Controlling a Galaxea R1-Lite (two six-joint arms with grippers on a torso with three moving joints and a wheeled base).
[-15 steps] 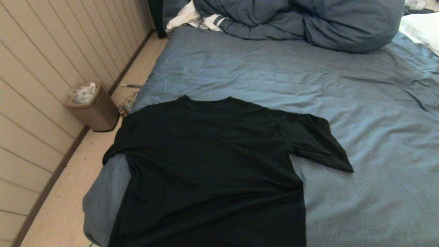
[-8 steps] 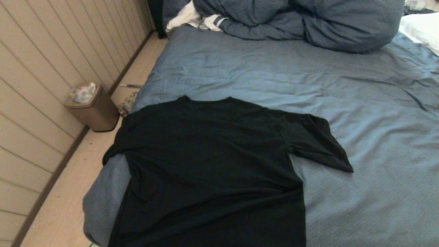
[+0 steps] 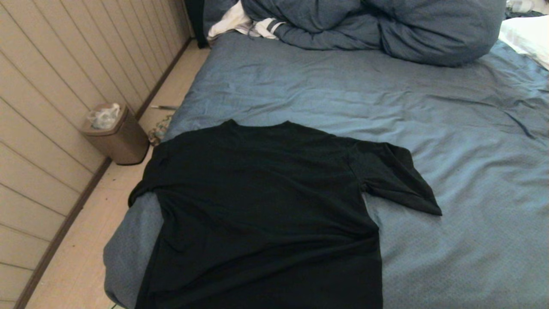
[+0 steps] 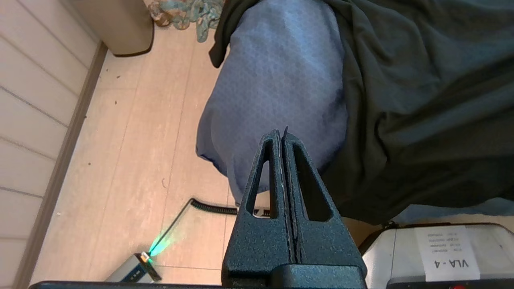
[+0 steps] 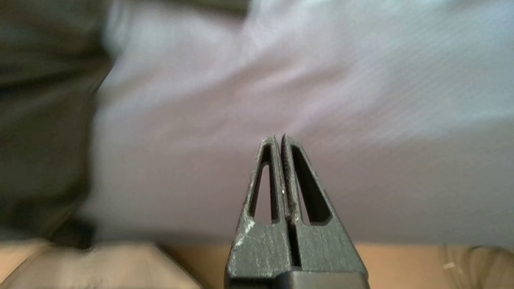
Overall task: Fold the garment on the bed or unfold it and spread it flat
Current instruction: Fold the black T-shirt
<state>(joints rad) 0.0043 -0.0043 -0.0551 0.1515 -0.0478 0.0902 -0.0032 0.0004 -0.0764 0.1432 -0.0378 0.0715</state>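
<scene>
Wrinkled blue bed (image 3: 450, 128) carries the garment (image 3: 266, 206) spread flat, unmoved since a second ago. Left gripper (image 4: 281, 134) and right gripper (image 5: 279, 138) hang pinched together, empty, near the bed's edge; spreading looks done.

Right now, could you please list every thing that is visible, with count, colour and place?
garment: one, black, spread flat at bed's near left corner, one sleeve hanging over the edge
bed: one, slate-blue sheet
duvet: one, blue, bunched at the far end
white clothing: one, beside the duvet
pillow: one, white, far right
bin: one, brown, by the wall
left gripper: one, black, shut, off the bed's corner
right gripper: one, black, shut, at the bed's edge
</scene>
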